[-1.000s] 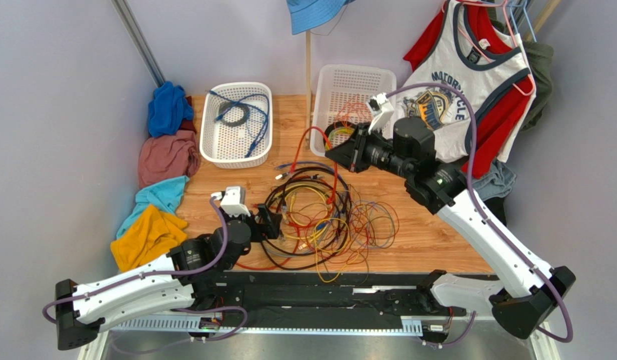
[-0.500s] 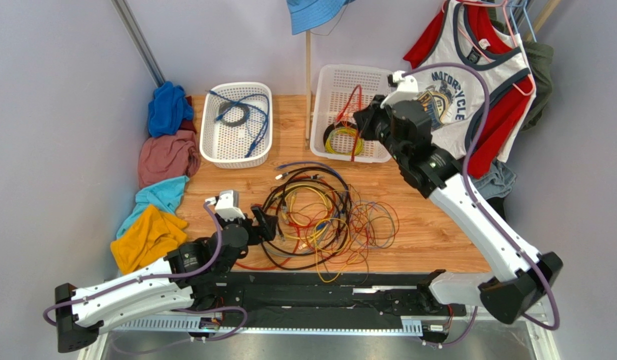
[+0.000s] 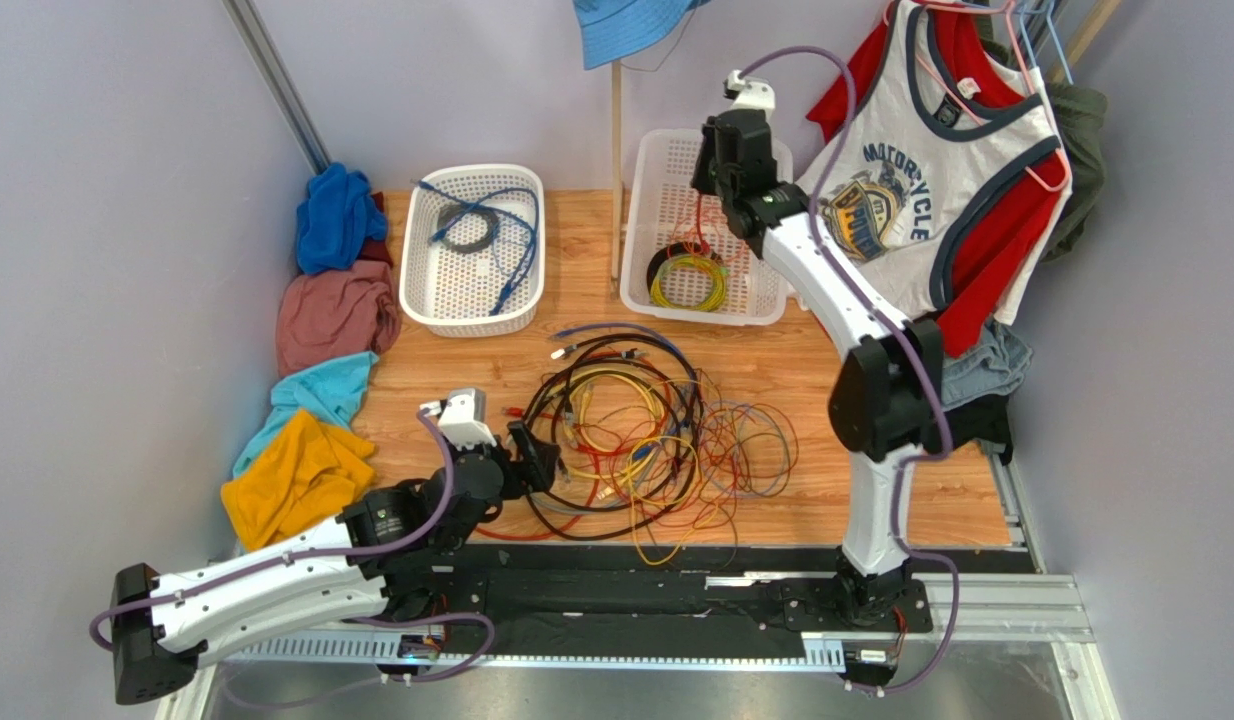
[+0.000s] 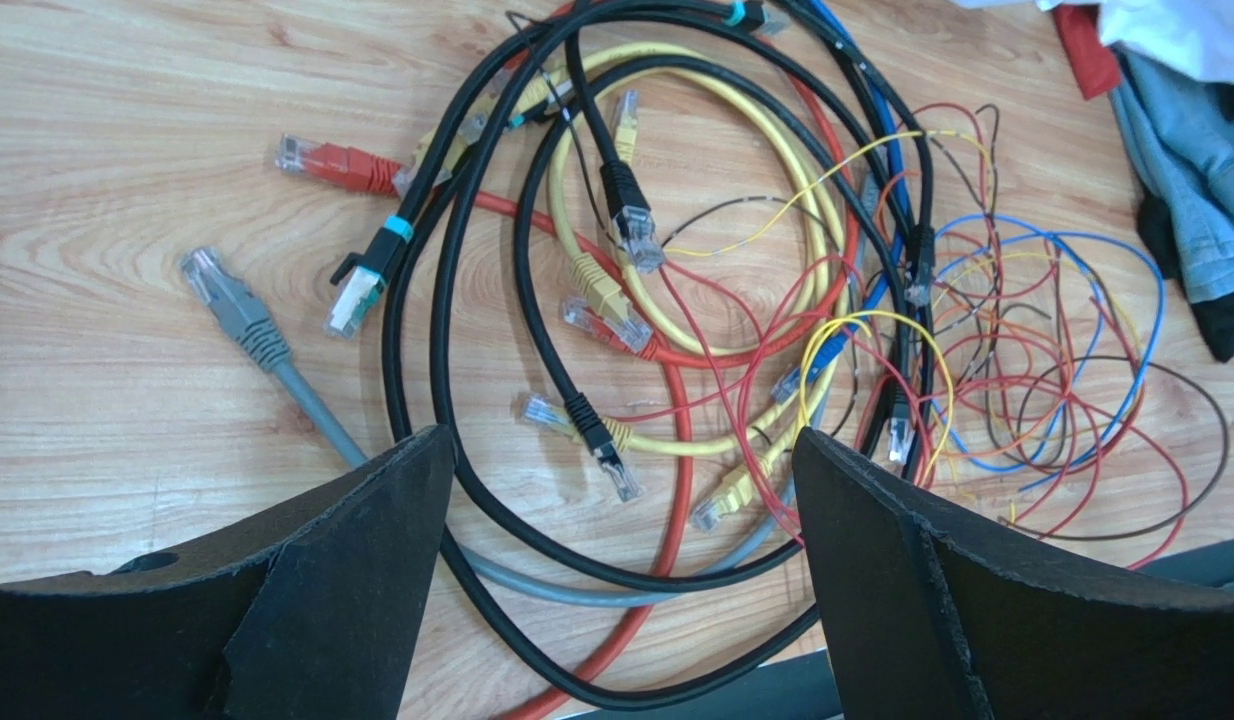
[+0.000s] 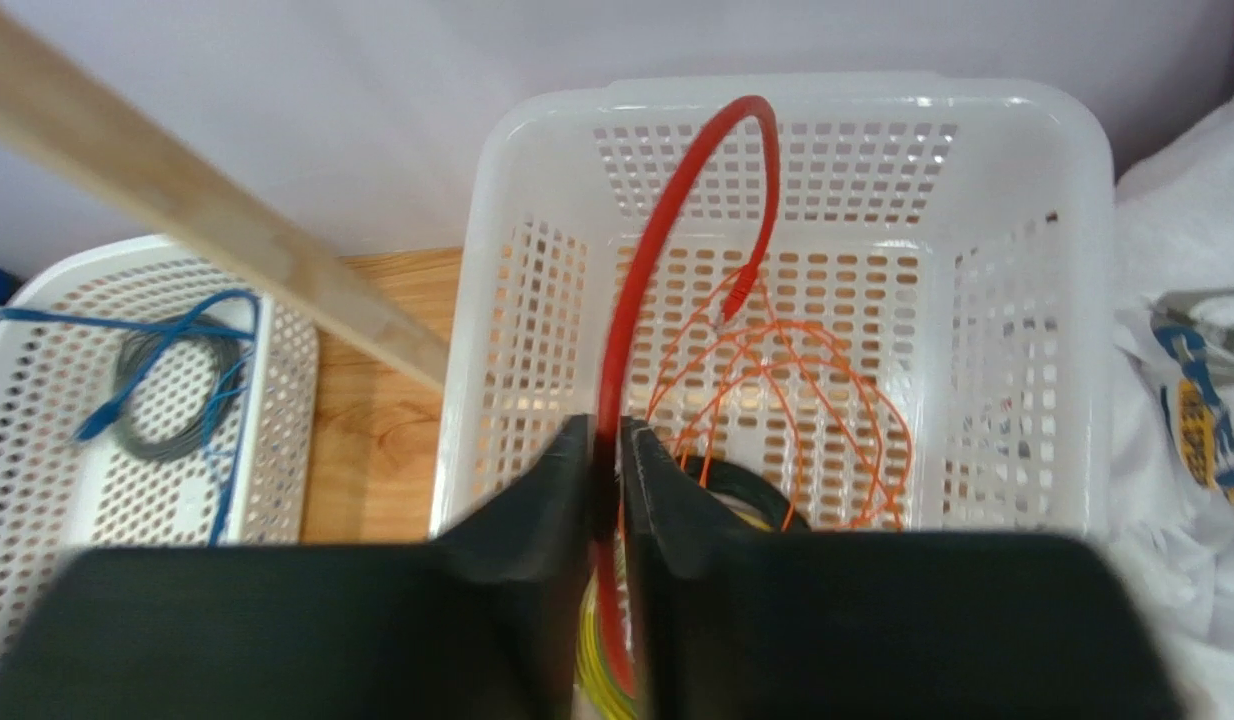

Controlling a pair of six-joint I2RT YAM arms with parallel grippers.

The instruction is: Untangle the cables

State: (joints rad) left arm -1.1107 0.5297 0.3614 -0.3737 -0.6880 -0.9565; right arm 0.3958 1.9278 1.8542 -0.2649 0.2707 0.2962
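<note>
The cables [image 3: 638, 435] lie in a tangled heap of black, yellow, red, blue and orange loops in the middle of the wooden table. My left gripper [image 3: 536, 450] sits low at the heap's left edge. In the left wrist view it [image 4: 620, 450] is open, with black, grey and red strands of the cables [image 4: 683, 300] running between its fingers untouched. My right gripper [image 3: 709, 183] hangs above the right white basket [image 3: 758, 150]. Its fingers [image 5: 605, 435] are shut on a red cable [image 5: 653, 255] that arches up and dips into the basket.
The right basket [image 5: 1029, 300] holds a yellow-green and black ring coil [image 3: 686, 278] and thin orange wire. A left white basket [image 3: 428, 285] holds blue cable and a grey coil. Folded cloths [image 3: 330, 315] line the left edge. A wooden pole [image 3: 617, 135] and hanging shirts [image 3: 909, 195] stand behind.
My right arm has swung down and back from the heap to above the right basket, carrying the red cable clear of the tangle. The left gripper has barely shifted.
</note>
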